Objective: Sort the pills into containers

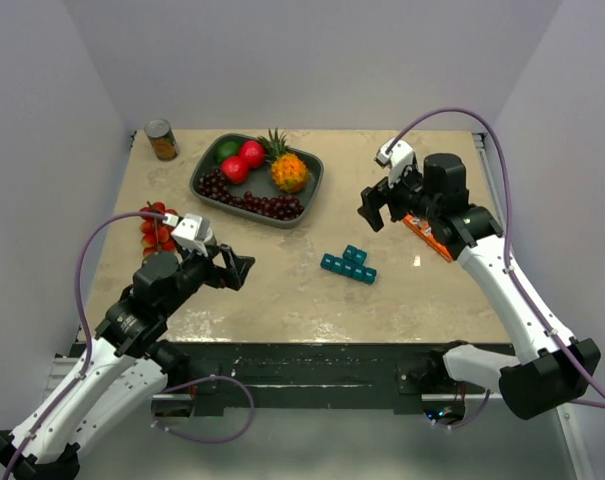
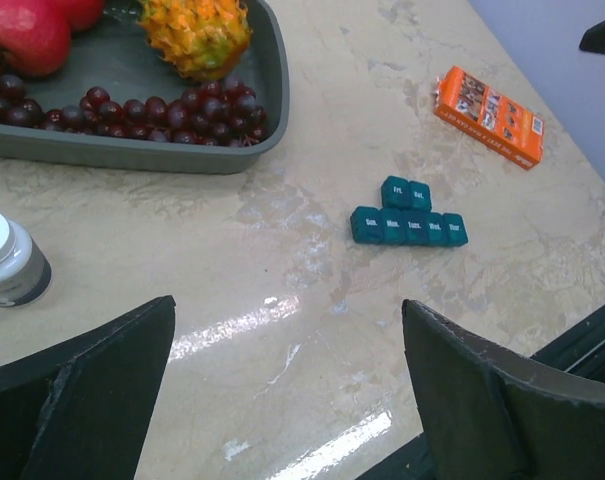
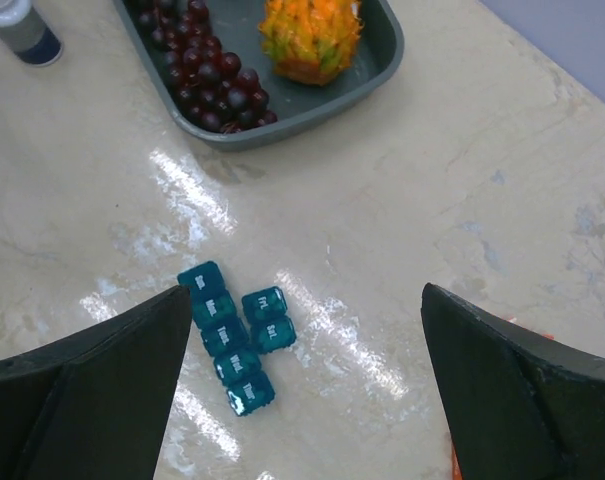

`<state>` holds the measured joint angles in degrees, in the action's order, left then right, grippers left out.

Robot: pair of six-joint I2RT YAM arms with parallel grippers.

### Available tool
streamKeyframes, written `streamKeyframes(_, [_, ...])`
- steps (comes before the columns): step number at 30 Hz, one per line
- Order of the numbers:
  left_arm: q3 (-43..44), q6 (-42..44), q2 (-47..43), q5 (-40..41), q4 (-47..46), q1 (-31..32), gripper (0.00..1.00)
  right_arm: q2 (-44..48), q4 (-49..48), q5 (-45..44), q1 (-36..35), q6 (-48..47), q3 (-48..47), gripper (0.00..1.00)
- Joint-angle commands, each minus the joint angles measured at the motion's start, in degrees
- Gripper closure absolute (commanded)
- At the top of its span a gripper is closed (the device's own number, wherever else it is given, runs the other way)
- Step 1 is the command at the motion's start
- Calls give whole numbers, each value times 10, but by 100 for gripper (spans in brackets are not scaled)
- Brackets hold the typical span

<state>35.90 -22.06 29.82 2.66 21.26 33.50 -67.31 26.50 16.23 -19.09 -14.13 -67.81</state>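
Note:
The teal-blue containers (image 1: 348,265) lie on the table as two strips side by side, lids shut, with day labels. They also show in the left wrist view (image 2: 407,214) and the right wrist view (image 3: 232,335). No loose pills show. My left gripper (image 1: 234,270) is open and empty, left of the containers and above the table (image 2: 287,375). My right gripper (image 1: 375,212) is open and empty, raised above and behind the containers (image 3: 307,370).
A dark grey tray (image 1: 207,166) holds grapes, red fruit and a small pineapple at the back. An orange box (image 1: 427,238) lies under the right arm. A white-capped bottle (image 2: 7,258) stands near the left gripper. A tin can (image 1: 162,140) and tomatoes (image 1: 157,225) are at the left.

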Motion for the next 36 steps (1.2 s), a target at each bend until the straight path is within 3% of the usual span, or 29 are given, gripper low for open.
streamKeyframes(1, [8, -3, -20, 7, -44, -2, 1, -12, 11, 115, 0, -89, 0, 1])
streamKeyframes(3, [-1, -4, -17, 2, -46, -3, 1, -31, 63, 243, -1, -192, 2, 1])
streamKeyframes(7, [-13, -21, -16, 28, -44, -2, 1, -63, 52, 302, -12, -298, 42, 1])
streamKeyframes(13, [-36, -30, -6, 22, -62, -2, 1, -120, -19, 131, -88, -274, 56, 1])
streamKeyframes(20, [-42, -40, -19, 65, -65, -3, 1, -208, -16, 10, -144, -216, 6, 1])
streamKeyframes(30, [-45, -42, -42, 76, -60, -3, 1, -292, -15, -76, -168, -175, -34, 6])
streamKeyframes(36, [-51, -39, -47, 76, -58, -3, 1, -316, 9, -66, -173, -177, -46, 10])
